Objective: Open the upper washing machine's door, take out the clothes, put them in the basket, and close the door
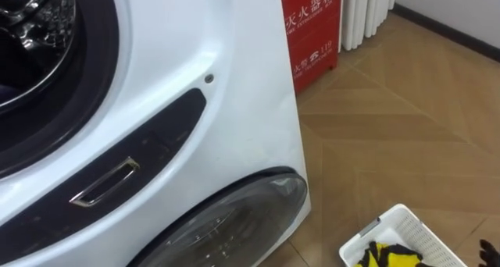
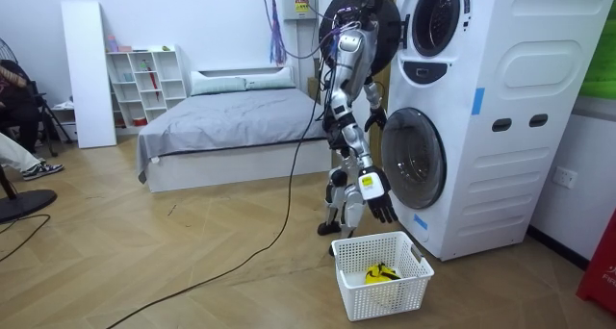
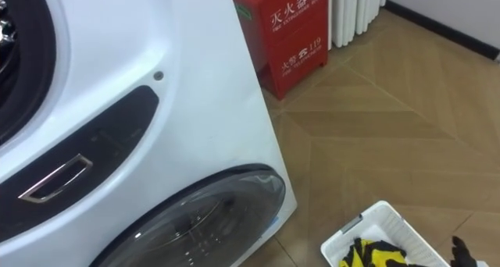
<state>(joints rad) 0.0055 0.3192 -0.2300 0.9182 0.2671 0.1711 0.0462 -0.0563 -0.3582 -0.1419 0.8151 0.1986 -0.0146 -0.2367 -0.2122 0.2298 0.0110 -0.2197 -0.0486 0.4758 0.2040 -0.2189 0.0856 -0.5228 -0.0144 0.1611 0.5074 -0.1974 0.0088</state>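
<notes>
Currently, one washing machine (image 2: 500, 175) with two round doors, one white basket (image 2: 385, 300) holding one yellow-black garment (image 2: 382, 272), right hand (image 2: 380, 202) relaxed, empty, above it.

Red cabinet (image 1: 311, 29), standing on floor beside washing machine (image 1: 234, 103): white printed characters on front, two rows. Upper row large. Lower row smaller, ending in short group of digits.

Washing machine, room view: small blue sticker (image 2: 477, 100) on upper front corner, second blue label (image 2: 421, 221) low on front. Print on both too small to read.
</notes>
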